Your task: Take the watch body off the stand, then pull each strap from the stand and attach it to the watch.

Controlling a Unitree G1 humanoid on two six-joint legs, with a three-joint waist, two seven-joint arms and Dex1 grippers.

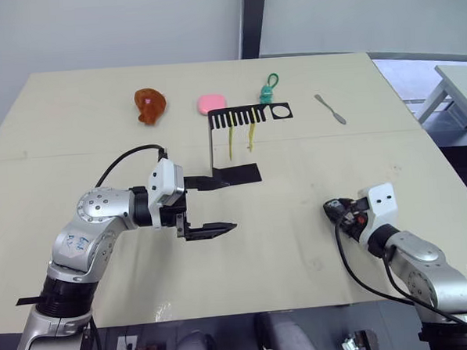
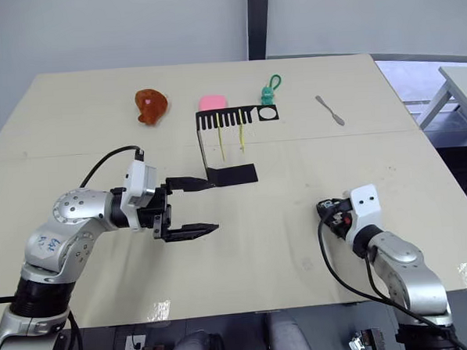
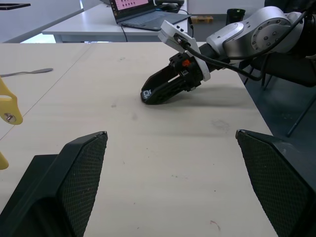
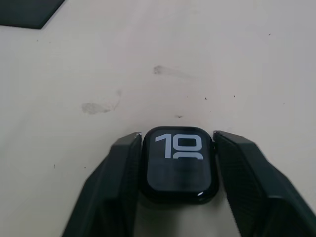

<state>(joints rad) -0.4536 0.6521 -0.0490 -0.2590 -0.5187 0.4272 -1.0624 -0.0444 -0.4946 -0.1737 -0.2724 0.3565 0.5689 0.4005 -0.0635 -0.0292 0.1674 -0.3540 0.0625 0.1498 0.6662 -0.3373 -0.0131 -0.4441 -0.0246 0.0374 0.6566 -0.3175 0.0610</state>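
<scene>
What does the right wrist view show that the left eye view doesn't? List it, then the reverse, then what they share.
Right wrist view: the watch body up close, with its white mark readable, clamped between the two black fingers.
Left eye view: the stand with both yellow straps hanging from its comb slots, and the open left gripper beside the stand's base.
Shared: the right gripper low over the table.
</scene>
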